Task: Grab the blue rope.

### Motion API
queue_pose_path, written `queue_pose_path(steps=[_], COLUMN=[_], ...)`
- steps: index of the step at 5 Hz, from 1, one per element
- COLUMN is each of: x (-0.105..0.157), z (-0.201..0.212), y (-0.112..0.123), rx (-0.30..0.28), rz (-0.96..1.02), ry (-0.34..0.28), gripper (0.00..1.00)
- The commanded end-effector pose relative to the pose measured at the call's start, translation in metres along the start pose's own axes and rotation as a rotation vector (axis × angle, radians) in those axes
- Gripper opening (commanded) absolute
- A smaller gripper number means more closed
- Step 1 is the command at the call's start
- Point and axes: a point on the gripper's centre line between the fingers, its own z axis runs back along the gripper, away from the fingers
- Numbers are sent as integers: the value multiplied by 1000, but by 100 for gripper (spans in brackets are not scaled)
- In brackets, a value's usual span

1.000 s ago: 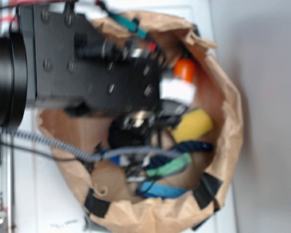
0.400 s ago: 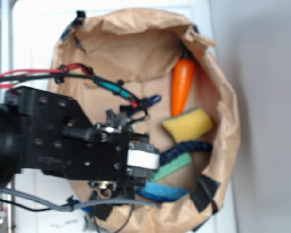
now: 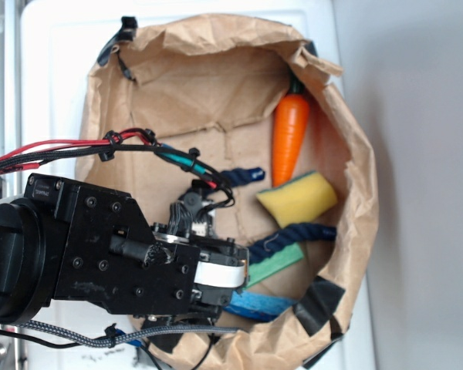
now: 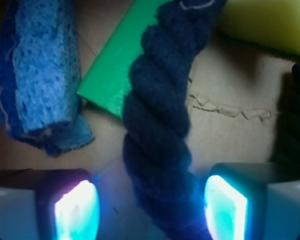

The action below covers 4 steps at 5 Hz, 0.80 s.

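Rope: the blue rope (image 4: 160,130) lies in the paper bag (image 3: 355,154) over a green block (image 4: 115,65), running between the gripper's (image 4: 152,205) parted pads. Likely light, limp, grippy twist; pinch the strand between the pads here

The thick dark blue twisted rope (image 4: 157,135) lies between the open glowing fingers (image 4: 76,210), with bare brown paper (image 4: 230,140) on both sides and a flat green block (image 4: 112,75) touching it.
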Motion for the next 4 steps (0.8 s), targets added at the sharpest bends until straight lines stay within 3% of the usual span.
queue_pose_path(steps=[1,2,3,4], x=[13,27,29,23], z=[58,100,124,116], y=[17,29,34,32], rx=[-88,-87,-74,-43], rz=[29,86,128,116], ry=[-9,32,18,7], gripper=[0,0,0,100])
